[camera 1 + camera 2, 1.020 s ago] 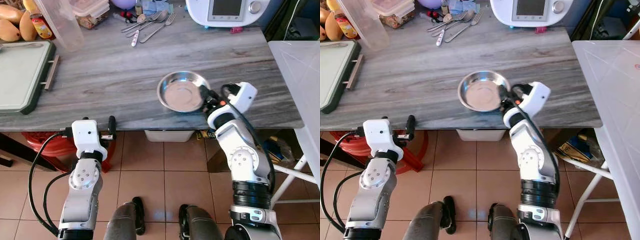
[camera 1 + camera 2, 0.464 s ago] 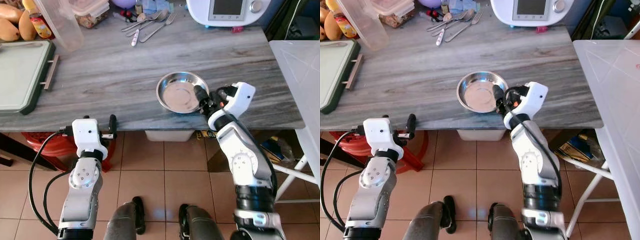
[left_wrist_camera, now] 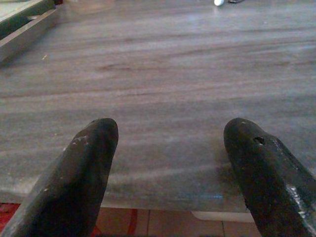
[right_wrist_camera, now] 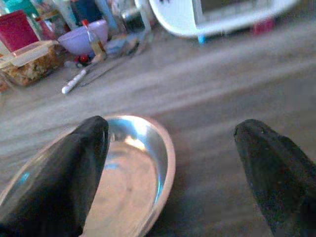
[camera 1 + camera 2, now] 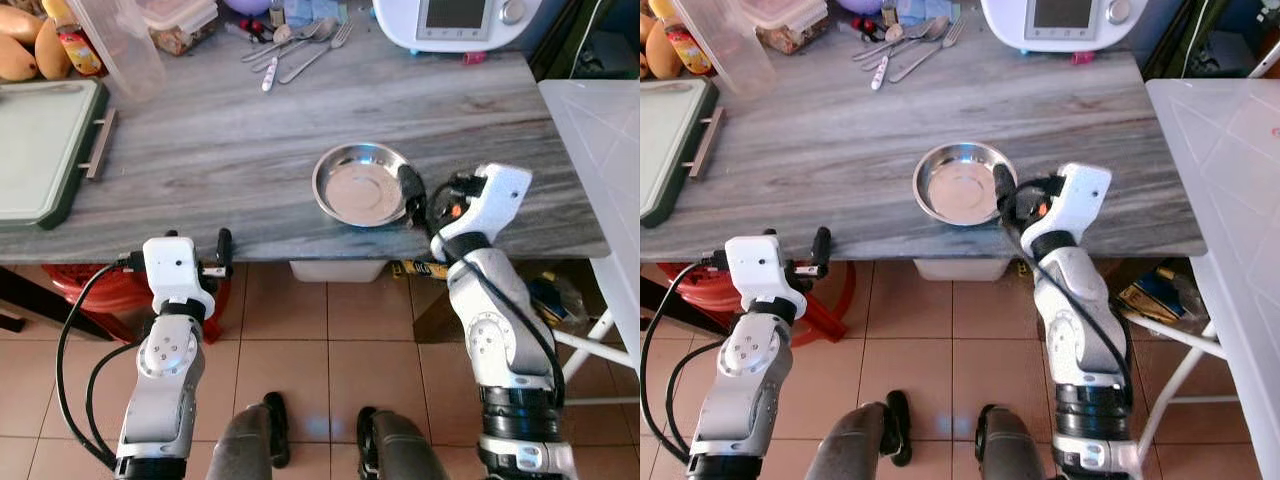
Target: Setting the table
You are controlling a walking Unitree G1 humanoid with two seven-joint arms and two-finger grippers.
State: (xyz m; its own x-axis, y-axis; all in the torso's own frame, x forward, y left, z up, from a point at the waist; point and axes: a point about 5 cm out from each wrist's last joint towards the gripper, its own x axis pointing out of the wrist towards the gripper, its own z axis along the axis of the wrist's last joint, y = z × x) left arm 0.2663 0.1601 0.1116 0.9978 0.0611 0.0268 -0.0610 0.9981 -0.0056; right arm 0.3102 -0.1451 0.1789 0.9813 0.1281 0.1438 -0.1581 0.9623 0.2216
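A round steel plate (image 5: pixel 355 188) lies on the grey wooden table (image 5: pixel 230 140), near its front edge. My right gripper (image 5: pixel 424 204) is at the plate's right rim, open. In the right wrist view one finger (image 4: pixel 74 163) hangs over the plate (image 4: pixel 133 173) and the other finger (image 4: pixel 276 168) stands over bare table, with nothing held between them. My left gripper (image 5: pixel 200 258) is open at the table's front edge, and its fingers (image 3: pixel 84 163) point over bare wood. Forks and spoons (image 5: pixel 295 45) lie at the back of the table.
A green-edged cutting board (image 5: pixel 40 150) fills the table's left side. Behind it are mangoes (image 5: pixel 20 45), a clear plastic jug (image 5: pixel 120 40) and food boxes. A white appliance (image 5: pixel 455 20) stands at the back right. A white table (image 5: pixel 600 150) adjoins on the right.
My right wrist has shifted slightly to the right, and its finger now lies along the plate's right rim. The plate sits a touch further left. The left arm has not moved.
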